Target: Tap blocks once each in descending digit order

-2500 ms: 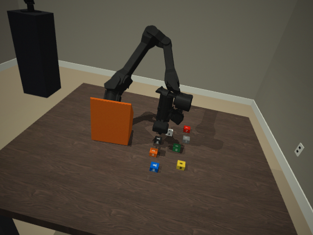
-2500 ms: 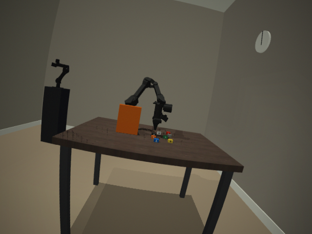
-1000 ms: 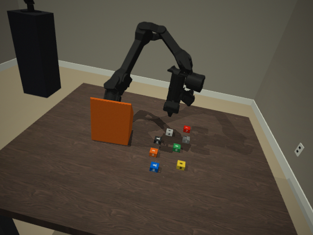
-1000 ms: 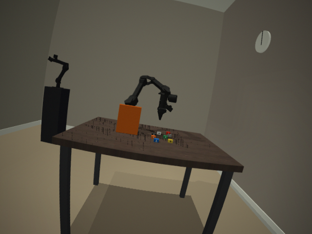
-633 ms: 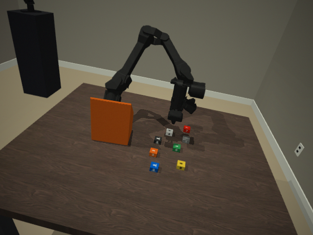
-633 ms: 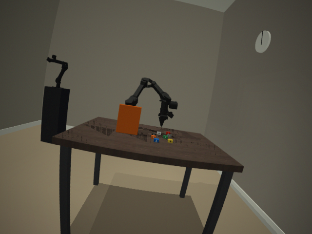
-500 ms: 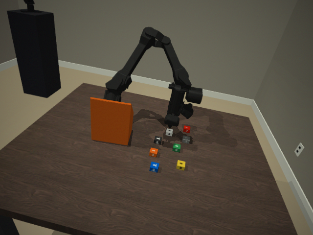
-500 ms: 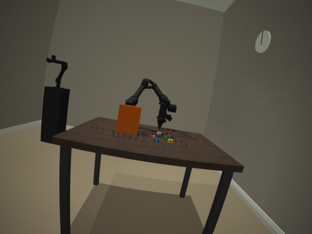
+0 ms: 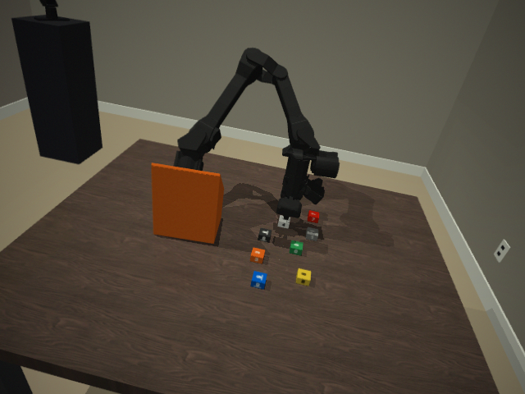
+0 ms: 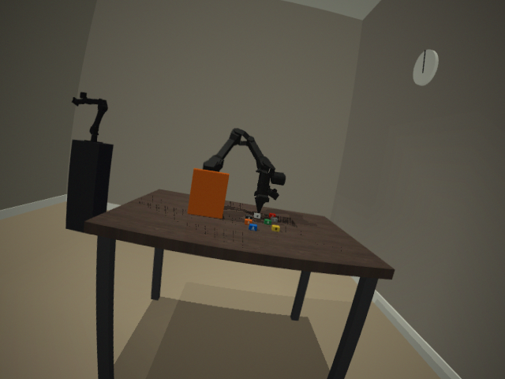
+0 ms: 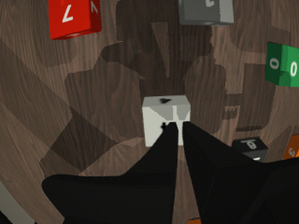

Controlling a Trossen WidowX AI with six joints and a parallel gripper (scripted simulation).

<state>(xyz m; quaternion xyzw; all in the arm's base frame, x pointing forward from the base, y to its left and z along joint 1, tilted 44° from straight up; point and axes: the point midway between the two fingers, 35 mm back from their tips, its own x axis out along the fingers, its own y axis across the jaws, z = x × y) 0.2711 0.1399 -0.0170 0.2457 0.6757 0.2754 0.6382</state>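
Note:
My gripper [image 9: 285, 217] [image 10: 258, 212] [image 11: 178, 129] is shut, with nothing between its tips. It points down at the top of the white block [image 9: 284, 222] [image 10: 256, 215] [image 11: 151, 122], marked 4; I cannot tell whether they touch. The red block [image 9: 313, 217] [image 11: 70, 19] shows 7, the green block [image 9: 296, 248] [image 11: 282, 65] shows 0, and the orange block [image 9: 257, 255] [image 11: 292, 148] shows 3. The black block [image 9: 264, 235] [image 11: 249, 144] bears an underlined digit, partly hidden by a finger in the wrist view. Digits on the grey [image 9: 312, 234], blue [image 9: 258, 280] and yellow [image 9: 303, 277] blocks are unclear.
A tall orange panel [image 9: 186, 203] [image 10: 207, 193] stands on the wooden table [image 9: 169, 305] [image 10: 162, 228], left of the blocks and in front of the arm's base. The red and grey blocks are near the white block's right side in the top view.

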